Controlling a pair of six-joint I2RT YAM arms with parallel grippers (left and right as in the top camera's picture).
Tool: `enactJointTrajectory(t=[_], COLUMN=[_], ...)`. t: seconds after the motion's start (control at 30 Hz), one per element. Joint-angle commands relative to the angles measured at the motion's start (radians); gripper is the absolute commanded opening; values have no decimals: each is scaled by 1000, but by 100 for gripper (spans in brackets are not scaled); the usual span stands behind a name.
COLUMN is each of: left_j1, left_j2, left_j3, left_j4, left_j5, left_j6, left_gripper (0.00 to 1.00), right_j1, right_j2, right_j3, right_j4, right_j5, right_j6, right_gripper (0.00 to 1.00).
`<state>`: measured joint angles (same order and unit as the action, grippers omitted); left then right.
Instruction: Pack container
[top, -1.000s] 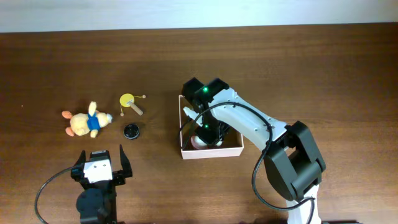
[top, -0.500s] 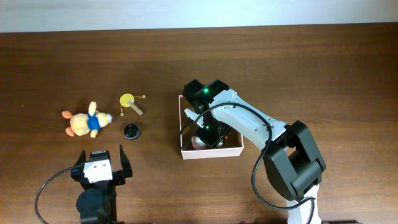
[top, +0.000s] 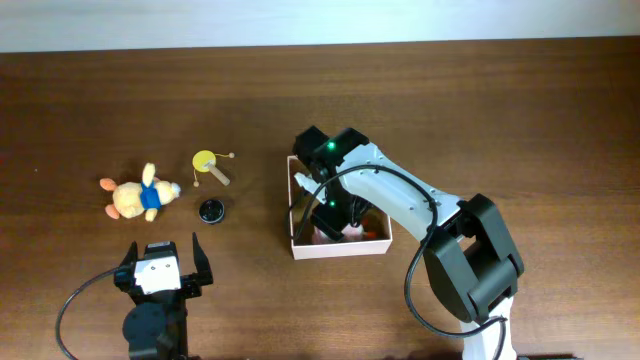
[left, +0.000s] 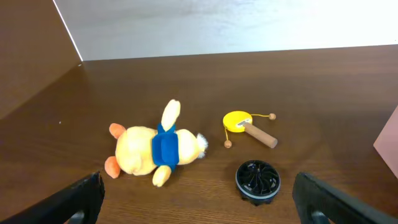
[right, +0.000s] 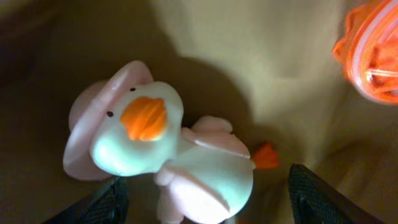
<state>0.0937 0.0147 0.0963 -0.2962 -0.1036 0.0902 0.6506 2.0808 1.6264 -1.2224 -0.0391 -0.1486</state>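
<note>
The container (top: 296, 243) is a shallow white-walled box with a tan inside (right: 249, 56), right of the table's centre. My right gripper (top: 333, 212) is down inside it, open (right: 205, 202), with its fingers on either side of a pale duck toy (right: 180, 165) with an orange bill and pink hat lying on the box floor. An orange ribbed toy (right: 371, 53) lies in the box too. My left gripper (top: 160, 270) is open and empty (left: 199, 205) near the front edge. A yellow plush with a blue shirt (left: 152, 149), a yellow rattle drum (left: 245, 126) and a black round disc (left: 258, 181) lie on the table.
The plush (top: 135, 196), rattle drum (top: 208, 165) and black disc (top: 211, 210) lie left of the box on the dark wooden table. The box's pink-white wall (left: 388, 140) shows at the right edge of the left wrist view. A pale wall (top: 320, 20) runs behind the table.
My right gripper has shifted slightly inside the box, and the duck toy now lies free on the box floor between the open fingers. The left arm has not moved.
</note>
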Motion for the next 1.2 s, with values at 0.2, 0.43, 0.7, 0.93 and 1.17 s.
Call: enactJointTrajectory(t=[0.2,0.43,0.7,0.93,1.17], left_j1=[1,1,1,1,1], left_j2=[-8,-8,-8,-8,-8], left_j3=[-4,-4,-4,-4,-4], left_j4=[-1,-1,-1,-1,-1], left_j5=[11,10,11,10,10], left_j6=[16,16,16,16,16], left_gripper=[99,99,99,99,99], right_j1=[-12,-78,-254,-451,-571], right_j2=[-14,-16,-16,-15,-14], right_j3=[154,426,600,600,599], right_j4=[-28,-167,-222,-222,-231], right_j5=[55,59,149,182,185], right_j6=[-3,34,199,367,405], right_gripper=[72,72,72,73,99])
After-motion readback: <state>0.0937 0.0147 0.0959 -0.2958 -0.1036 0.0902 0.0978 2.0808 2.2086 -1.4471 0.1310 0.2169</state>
